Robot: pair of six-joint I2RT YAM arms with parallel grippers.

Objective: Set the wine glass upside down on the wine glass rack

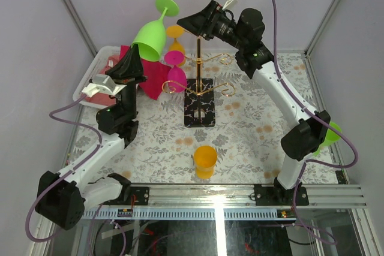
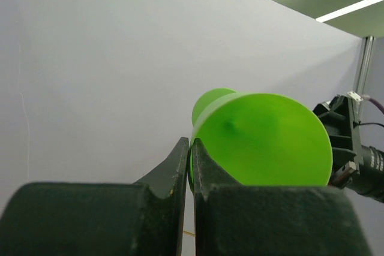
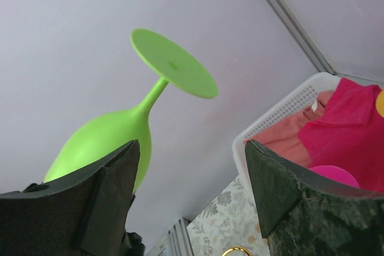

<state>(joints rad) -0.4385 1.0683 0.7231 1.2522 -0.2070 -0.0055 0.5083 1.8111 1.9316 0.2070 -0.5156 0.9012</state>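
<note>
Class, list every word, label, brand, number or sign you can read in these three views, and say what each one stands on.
No text can be read in any view.
The green wine glass, the wine glass rack, the orange cup and the white basket show no print.
Any markings on the arms are too small to tell.
</note>
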